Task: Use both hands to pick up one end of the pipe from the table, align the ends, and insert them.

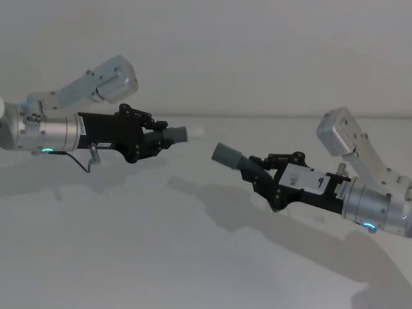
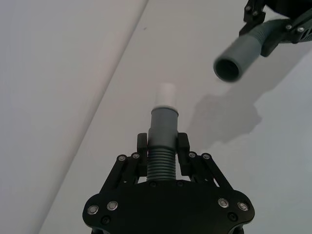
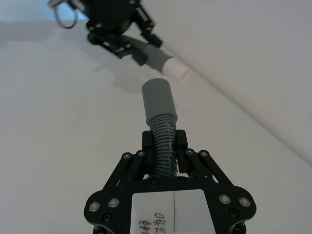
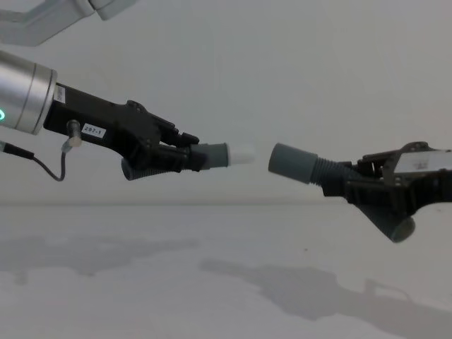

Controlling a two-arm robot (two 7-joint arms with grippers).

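Both pieces of the pipe are held in the air above the white table [image 1: 129, 257]. My left gripper [image 1: 158, 138] is shut on the corrugated part of one piece [image 2: 161, 165]. Its grey cuff [image 4: 210, 155] ends in a white tip [image 4: 242, 154] pointing right. My right gripper [image 1: 262, 174] is shut on the other piece [image 3: 162, 146], whose plain open cuff [image 4: 293, 163] points left. The two ends face each other with a small gap between them. In the head view the right cuff [image 1: 226, 156] sits lower than the white tip [image 1: 195, 132]. The right piece's tail [image 4: 395, 226] hangs below the gripper.
A pale wall [image 1: 257, 51] rises behind the table's far edge. The arms' shadows fall on the table surface [image 4: 212, 282] beneath them. A thin cable [image 4: 42, 166] loops under the left wrist.
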